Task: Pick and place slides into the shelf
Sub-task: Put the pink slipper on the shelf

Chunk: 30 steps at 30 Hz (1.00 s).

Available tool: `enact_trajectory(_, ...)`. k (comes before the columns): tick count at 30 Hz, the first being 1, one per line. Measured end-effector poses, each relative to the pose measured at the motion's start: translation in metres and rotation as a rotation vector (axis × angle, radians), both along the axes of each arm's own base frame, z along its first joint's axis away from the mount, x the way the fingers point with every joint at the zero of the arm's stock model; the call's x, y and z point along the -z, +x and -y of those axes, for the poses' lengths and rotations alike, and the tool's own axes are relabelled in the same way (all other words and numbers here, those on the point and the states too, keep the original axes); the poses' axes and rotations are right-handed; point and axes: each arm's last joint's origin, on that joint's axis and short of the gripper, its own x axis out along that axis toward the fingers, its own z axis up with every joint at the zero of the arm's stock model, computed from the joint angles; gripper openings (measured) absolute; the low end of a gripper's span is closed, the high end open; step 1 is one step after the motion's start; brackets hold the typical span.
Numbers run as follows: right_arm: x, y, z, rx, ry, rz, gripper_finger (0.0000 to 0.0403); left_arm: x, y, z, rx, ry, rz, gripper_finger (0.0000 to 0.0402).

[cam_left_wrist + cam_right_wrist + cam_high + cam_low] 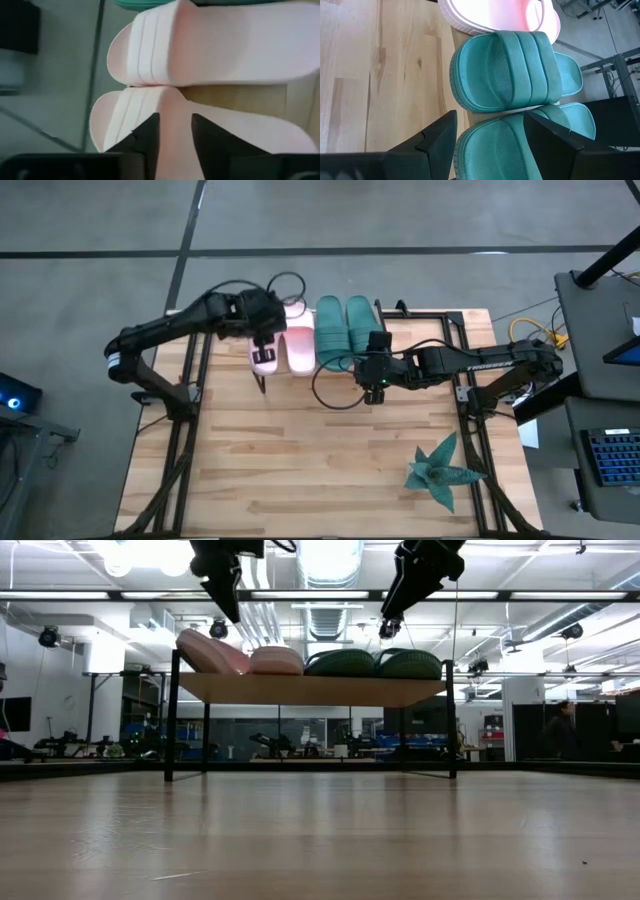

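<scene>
The shelf [310,690] stands at the table's far edge with the slides in a row on its wooden top. From the left these are two pale pink slides [264,355] [299,342], then two teal ones [330,330] [358,318]. The leftmost pink slide [205,650] lies tilted, and the other pink one [275,660] lies flat. My left gripper [175,135] hangs open just above the leftmost pink slide [165,115] and, in the low view, clear of it [228,600]. My right gripper [490,135] is partly open above the teal pair [510,70] and touches nothing [395,605].
A spiky teal plant [442,470] lies on the table's near right part. Bare butcher-block table [300,450] stretches in front of the shelf. The shelf's thin black legs [170,720] stand at its ends. Cables loop near both arms.
</scene>
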Motion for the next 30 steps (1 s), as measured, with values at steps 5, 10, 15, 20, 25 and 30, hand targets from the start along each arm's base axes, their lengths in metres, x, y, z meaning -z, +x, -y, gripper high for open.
enact_trajectory(5, 0.001, 0.000, 0.000, 0.003, 0.002, -0.002, 0.0219, 0.022, 0.005, 0.011, 0.020, 0.098, -0.147, 0.0128)
enact_trajectory(10, 0.002, 0.000, 0.000, 0.002, 0.001, -0.005, 0.0219, 0.044, 0.011, 0.008, -0.019, 0.242, -0.300, 0.0129)
enact_trajectory(15, 0.002, 0.000, 0.000, 0.002, 0.001, -0.005, 0.0219, 0.054, 0.018, 0.004, -0.040, 0.280, -0.354, 0.0129)
enact_trajectory(20, 0.002, 0.000, 0.000, 0.002, 0.001, -0.004, 0.0219, 0.057, 0.021, 0.002, -0.051, 0.304, -0.371, 0.0129)
enact_trajectory(25, 0.002, 0.000, 0.000, 0.001, 0.000, -0.005, 0.0219, 0.056, 0.026, 0.000, -0.066, 0.321, -0.316, 0.0109)
enact_trajectory(30, 0.002, 0.000, 0.000, 0.001, 0.000, -0.005, 0.0219, 0.054, 0.032, -0.001, -0.080, 0.334, -0.241, 0.0041)
